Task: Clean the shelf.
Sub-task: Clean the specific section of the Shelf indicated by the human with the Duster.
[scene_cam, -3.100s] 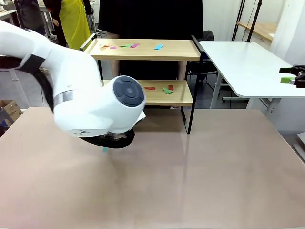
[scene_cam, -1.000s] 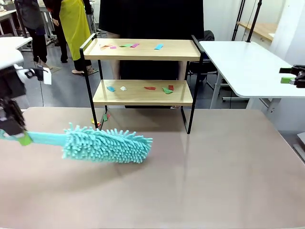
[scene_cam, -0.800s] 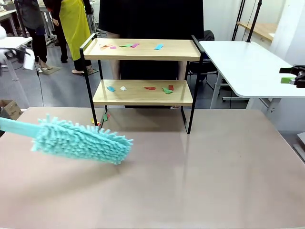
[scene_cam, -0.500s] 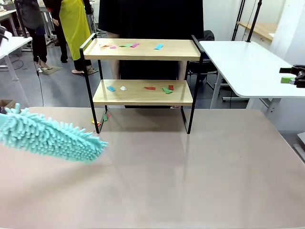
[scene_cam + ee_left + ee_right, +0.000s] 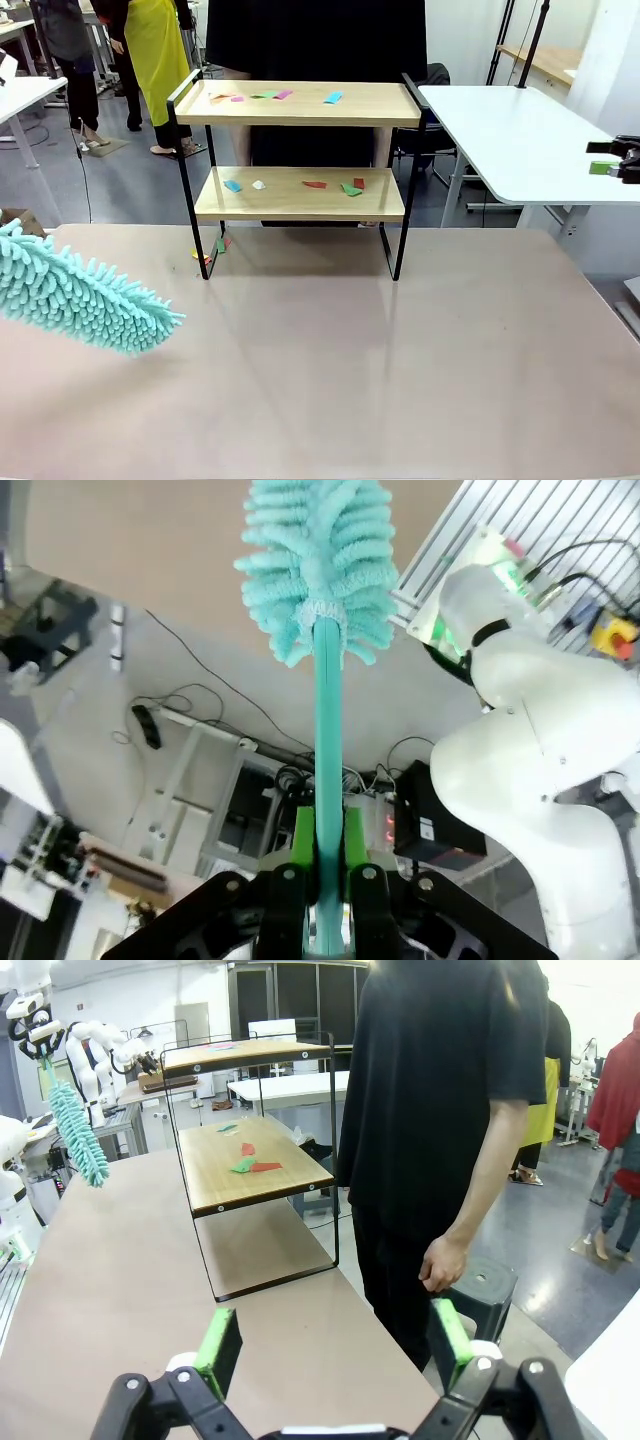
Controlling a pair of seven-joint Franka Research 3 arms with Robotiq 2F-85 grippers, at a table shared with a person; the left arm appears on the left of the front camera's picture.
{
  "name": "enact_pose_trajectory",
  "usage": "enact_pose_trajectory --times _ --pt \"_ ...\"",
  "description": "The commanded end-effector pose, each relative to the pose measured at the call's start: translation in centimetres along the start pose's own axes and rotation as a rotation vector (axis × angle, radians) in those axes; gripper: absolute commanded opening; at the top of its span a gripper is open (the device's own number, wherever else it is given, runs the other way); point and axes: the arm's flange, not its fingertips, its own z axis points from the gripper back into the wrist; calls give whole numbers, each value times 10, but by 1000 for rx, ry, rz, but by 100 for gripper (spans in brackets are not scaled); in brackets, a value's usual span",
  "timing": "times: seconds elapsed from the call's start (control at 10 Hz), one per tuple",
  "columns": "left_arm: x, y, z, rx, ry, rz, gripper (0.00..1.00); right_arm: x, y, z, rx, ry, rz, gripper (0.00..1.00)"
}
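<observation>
The shelf (image 5: pixel 300 105) stands at the table's far side, with several coloured paper scraps (image 5: pixel 272 96) on its upper board and more scraps (image 5: pixel 335 186) on the lower one. In the left wrist view my left gripper (image 5: pixel 325 842) is shut on the teal handle of a fluffy teal duster (image 5: pixel 318 570). The duster's head (image 5: pixel 80 295) hangs tilted over the table's left edge, well left of the shelf. My right gripper (image 5: pixel 335 1345) stands open with nothing in it, off the table's right side (image 5: pixel 613 160), and looks along the shelf (image 5: pixel 250 1160).
A person in black (image 5: pixel 440 1110) stands behind the shelf. A few scraps (image 5: pixel 210 250) lie on the tan table (image 5: pixel 400 360) by the shelf's left leg. A white side table (image 5: pixel 520 140) stands at the right.
The duster has swung left across the table, from in front of the shelf to the left edge, and its head now tilts. The right gripper has not moved.
</observation>
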Motion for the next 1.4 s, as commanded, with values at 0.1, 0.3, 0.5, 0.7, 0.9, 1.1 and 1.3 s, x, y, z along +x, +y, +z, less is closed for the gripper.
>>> enact_pose_trajectory --times 0.1,0.3,0.5,0.7,0.9,1.1,1.3 --pt "-5 2 -5 -23 -10 22 13 4 1 -2 2 -2 7 100" --pt "-5 2 -5 -23 -10 22 13 4 1 -2 2 -2 7 100" --pt "-5 2 -5 -23 -10 22 13 4 1 -2 2 -2 7 100" --pt "-5 2 -5 -23 -10 22 13 4 1 -2 2 -2 7 100" --pt "-5 2 -5 -23 -10 22 13 4 1 -2 2 -2 7 100" --pt "-5 2 -5 -23 -10 22 13 4 1 -2 2 -2 7 100" --pt "-5 2 -5 -23 -10 22 13 4 1 -2 2 -2 7 100"
